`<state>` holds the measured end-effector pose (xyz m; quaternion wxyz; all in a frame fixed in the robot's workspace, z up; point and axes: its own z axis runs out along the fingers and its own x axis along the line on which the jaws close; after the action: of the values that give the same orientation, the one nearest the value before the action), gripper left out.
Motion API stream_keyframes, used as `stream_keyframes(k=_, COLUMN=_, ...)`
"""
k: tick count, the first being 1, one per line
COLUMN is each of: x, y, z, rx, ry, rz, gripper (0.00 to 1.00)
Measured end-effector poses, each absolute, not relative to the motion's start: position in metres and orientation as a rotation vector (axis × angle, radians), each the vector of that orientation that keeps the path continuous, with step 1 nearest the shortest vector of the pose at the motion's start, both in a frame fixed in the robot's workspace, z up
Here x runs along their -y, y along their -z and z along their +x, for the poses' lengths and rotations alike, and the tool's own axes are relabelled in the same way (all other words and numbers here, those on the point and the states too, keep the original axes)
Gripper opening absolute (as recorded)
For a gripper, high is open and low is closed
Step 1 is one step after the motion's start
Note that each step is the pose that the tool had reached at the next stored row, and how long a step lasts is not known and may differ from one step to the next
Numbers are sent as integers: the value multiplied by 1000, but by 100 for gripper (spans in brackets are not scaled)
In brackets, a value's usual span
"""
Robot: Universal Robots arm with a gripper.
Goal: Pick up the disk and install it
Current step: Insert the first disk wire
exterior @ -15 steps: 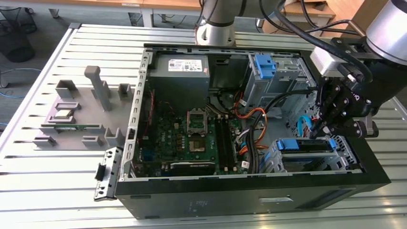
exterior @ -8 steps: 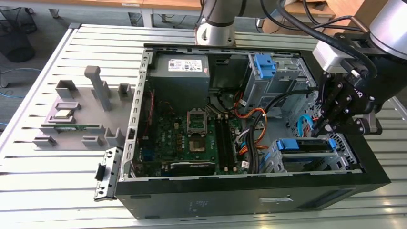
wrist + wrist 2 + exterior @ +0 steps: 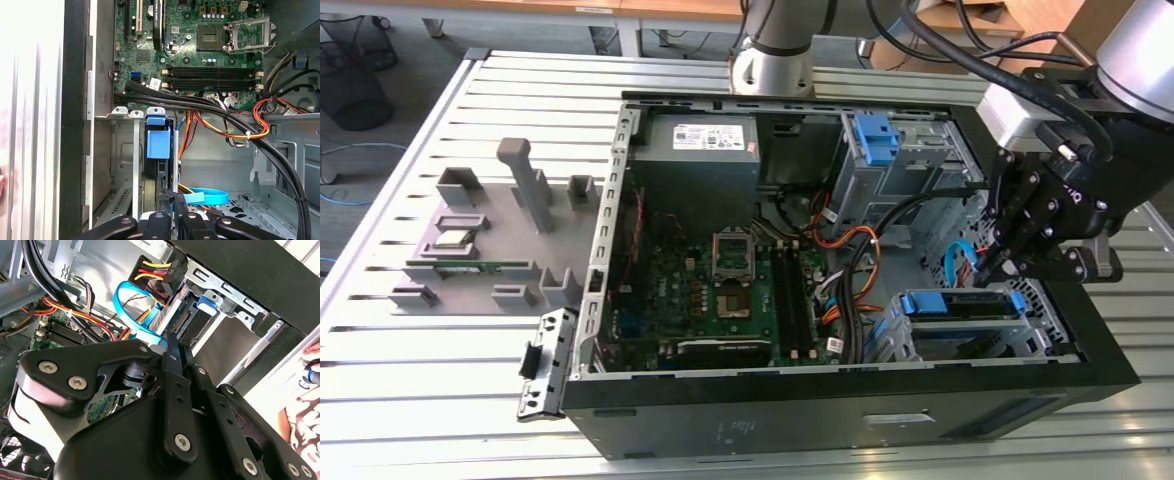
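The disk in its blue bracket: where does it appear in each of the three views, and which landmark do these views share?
Exterior view: the disk sits in the drive cage at the case's front corner, at the exterior view's right.
Second wrist view: the disk lies in the metal cage, beside the wire plug.
First wrist view: the disk stands in a cage slot.
Shared landmark: the light-blue cable.

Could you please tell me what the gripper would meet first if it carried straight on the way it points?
Most likely the disk sitting in the drive cage, directly ahead of the gripper. Depth is unclear, so they may already touch.
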<state>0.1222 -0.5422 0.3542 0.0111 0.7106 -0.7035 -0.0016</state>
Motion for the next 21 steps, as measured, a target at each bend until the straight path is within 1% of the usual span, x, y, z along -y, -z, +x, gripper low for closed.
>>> stream_keyframes(k=7, x=542, y=-354, z=122, rx=2196, ry=4, rz=2218, gripper=16)
stream_keyframes(k=15, x=543, y=-352, z=114, rx=2224, ry=-36, rz=2250, gripper=16)
stream_keyframes(k=21, x=545, y=-349, z=110, rx=2230, ry=-51, rz=2257, gripper=16)
